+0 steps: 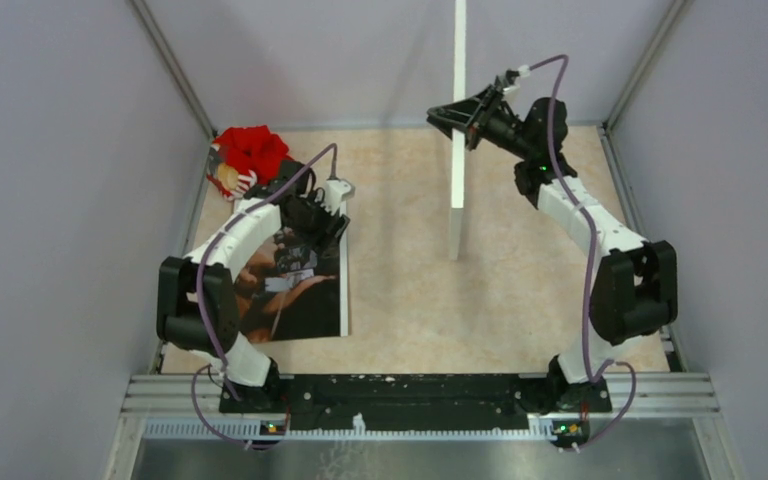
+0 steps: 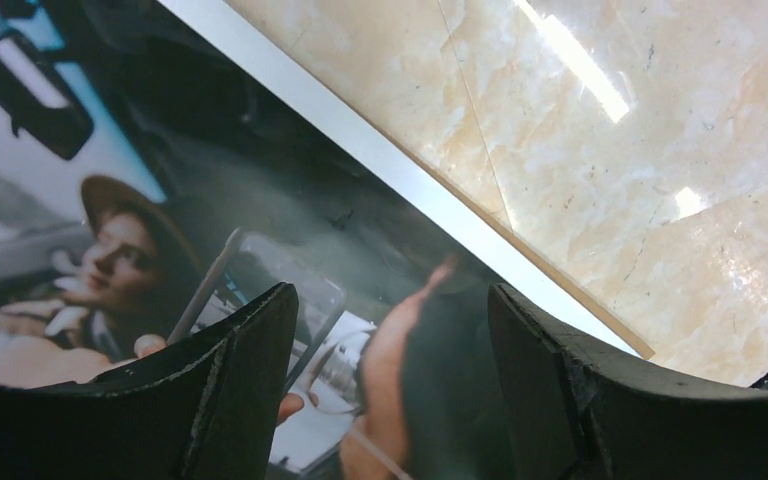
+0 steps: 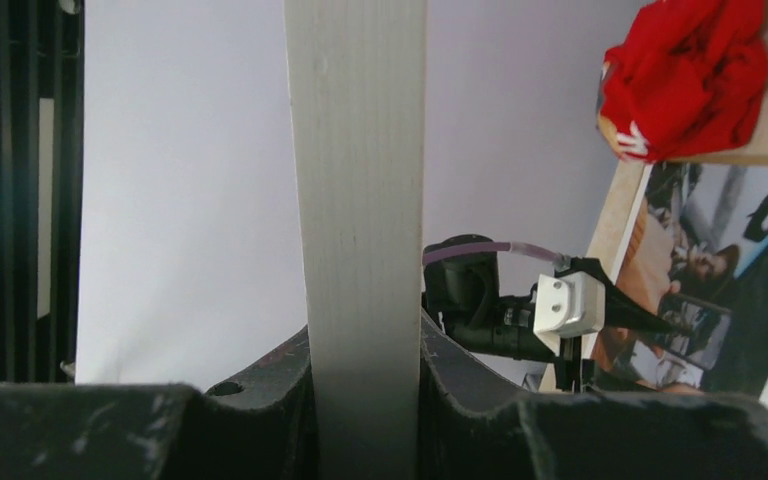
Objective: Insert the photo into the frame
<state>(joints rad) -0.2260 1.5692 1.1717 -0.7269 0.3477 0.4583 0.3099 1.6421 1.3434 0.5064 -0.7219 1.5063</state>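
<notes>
The photo (image 1: 300, 300) lies flat, picture side up, on the left part of the surface (image 1: 520, 300), its near edge close to the left arm's base and its far end under that arm's wrist. The left arm (image 1: 230, 240) reaches out over it. The left jaws stand spread wide above the print's far half, near its right-hand white border. In the wrist view the dark figures and a held phone show between the two fingers; nothing is clamped, and whether the tips touch the paper cannot be told. A thin brown edge shows just beneath that border. The frame (image 1: 457, 180) is well apart from the photo, toward the middle of the surface. It is held upright and seen edge-on as a narrow white strip that runs out of the top of the overhead view. The right arm (image 1: 590, 220) bends in from the right, and the right jaws pinch one rail of the frame: the wrist view shows the pale wood rail filling the gap, with both fingers against it. Whether the frame's lower end rests on the surface cannot be told. A red cloth bundle (image 1: 250, 150) lies at the far left corner, just beyond the photo.
</notes>
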